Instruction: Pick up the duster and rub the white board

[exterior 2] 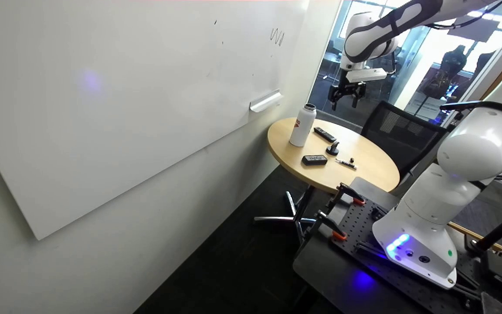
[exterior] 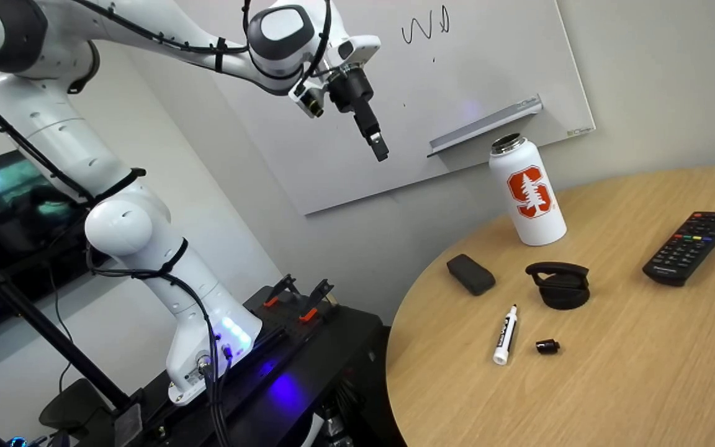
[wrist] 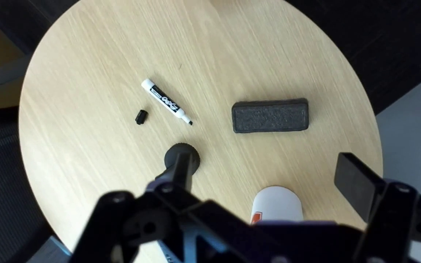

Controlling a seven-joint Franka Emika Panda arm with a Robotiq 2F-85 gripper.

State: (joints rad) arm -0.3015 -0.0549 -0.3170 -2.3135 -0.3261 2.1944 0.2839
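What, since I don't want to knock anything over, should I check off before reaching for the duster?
1. Gripper open, holding nothing: ok.
2. Duster lying on the table, nothing on top: ok.
3. Grip across the duster's width: not ok; in the wrist view the gripper would likely close along its length.
4. Gripper centred over the duster: not ok.
5. Bottle out of the way: not ok; it stands upright, uncapped, near the duster, and could tip.
6. Writing to rub on the white board: ok, visible.

1. From the gripper [wrist: 265, 166], open air reaches the duster [wrist: 270, 116], bare table [wrist: 232, 65] around it.
2. In the wrist view the upright bottle [wrist: 278, 204], an obstacle below, shows between the spread jaws.
3. One jaw partly hides the black lid [wrist: 182, 149] (a lower obstacle).
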